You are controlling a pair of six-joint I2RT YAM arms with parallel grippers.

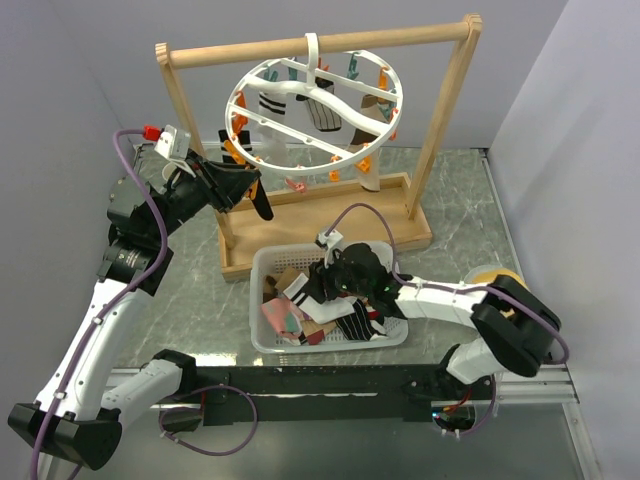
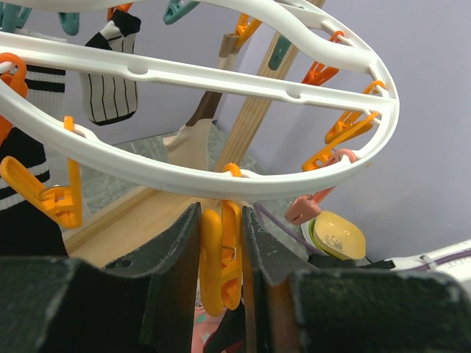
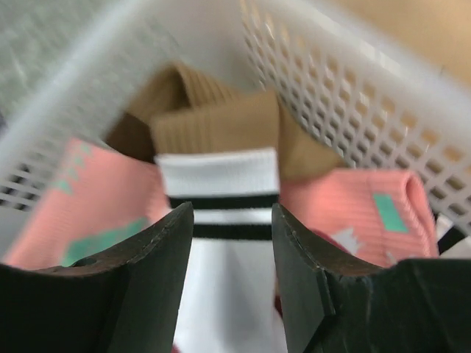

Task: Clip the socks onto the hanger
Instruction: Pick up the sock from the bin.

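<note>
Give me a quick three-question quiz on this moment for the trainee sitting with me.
1. Short answer: what does the left gripper have between its fingers?
2. True or false: the right gripper is clamped on the hanger.
3. Pick one: the sock under the right gripper's jaws is A) plain pink, B) white with black stripes, C) cow-patterned.

Key:
1. An orange peg hanging from the hanger's ring.
2. False. It hangs open over the basket.
3. B.
</note>
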